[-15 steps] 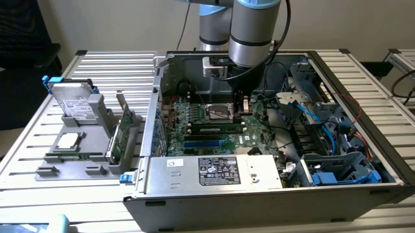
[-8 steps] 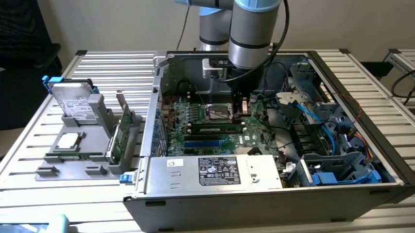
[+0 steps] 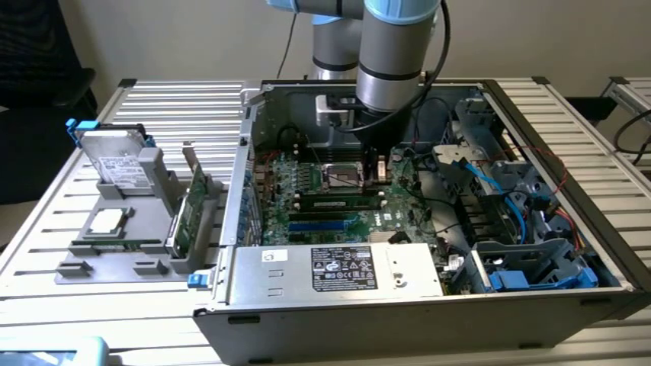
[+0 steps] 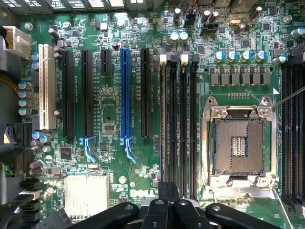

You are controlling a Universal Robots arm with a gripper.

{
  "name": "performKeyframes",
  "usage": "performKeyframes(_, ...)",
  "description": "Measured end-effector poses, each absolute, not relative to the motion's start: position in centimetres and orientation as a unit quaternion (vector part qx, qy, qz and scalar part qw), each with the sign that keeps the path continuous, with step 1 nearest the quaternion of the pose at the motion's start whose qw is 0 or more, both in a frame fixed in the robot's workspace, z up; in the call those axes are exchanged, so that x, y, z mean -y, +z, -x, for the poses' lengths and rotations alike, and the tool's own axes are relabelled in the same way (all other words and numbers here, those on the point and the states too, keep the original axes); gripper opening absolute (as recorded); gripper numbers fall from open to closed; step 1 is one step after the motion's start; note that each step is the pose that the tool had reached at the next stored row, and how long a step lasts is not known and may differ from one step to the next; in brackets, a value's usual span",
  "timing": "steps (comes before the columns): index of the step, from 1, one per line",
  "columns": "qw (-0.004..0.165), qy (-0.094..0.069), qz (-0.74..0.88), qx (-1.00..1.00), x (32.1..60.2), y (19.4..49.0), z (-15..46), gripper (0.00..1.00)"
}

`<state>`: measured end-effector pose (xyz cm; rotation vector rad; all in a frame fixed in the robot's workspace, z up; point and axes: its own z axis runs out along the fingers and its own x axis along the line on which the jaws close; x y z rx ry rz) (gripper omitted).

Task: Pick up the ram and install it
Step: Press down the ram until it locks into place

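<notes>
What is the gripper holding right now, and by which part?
Nothing, as far as shows: the gripper is shut with no stick between its fingertips, above the memory slots. The ram sits in a slot of the motherboard.

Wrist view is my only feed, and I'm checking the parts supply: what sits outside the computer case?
Observer: A grey holder on the table, at the exterior view's left of the case, carries a hard drive, a square processor chip and an upright expansion card.
Operator: Any ram there?
Observer: A thin green strip lies along the holder's front. It may be a ram stick, but I cannot tell.
Operator: Where is the arm?
Observer: The arm reaches down into the open case, beside the processor socket.
</notes>
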<state>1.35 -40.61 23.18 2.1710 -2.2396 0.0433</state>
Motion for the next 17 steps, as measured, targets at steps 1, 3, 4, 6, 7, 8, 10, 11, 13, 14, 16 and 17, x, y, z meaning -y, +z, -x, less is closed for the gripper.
performKeyframes(1,0.011,0.014,-0.696,0.718,40.60,23.15,-1.34,0.11)
performKeyframes(3,0.011,0.014,-0.695,0.719,40.58,23.09,-1.28,0.11)
performKeyframes(4,0.011,0.014,-0.695,0.719,40.57,23.05,-1.26,0.11)
performKeyframes(6,0.011,0.014,-0.694,0.720,40.57,22.97,-1.24,0.11)
performKeyframes(7,0.011,0.014,-0.694,0.720,40.57,22.92,-1.24,0.11)
performKeyframes(8,0.011,0.014,-0.694,0.720,40.57,22.88,-1.23,0.11)
performKeyframes(10,0.011,0.014,-0.693,0.721,40.57,22.80,-1.22,0.11)
performKeyframes(11,0.011,0.014,-0.693,0.721,40.57,22.76,-1.23,0.11)
performKeyframes(13,0.011,0.014,-0.692,0.721,40.57,22.67,-1.23,0.11)
performKeyframes(14,0.011,0.014,-0.692,0.722,40.57,22.63,-1.23,0.11)
performKeyframes(16,0.012,0.014,-0.692,0.722,40.57,22.60,-1.22,0.11)
performKeyframes(17,0.012,0.014,-0.691,0.722,40.57,22.61,-1.21,0.11)
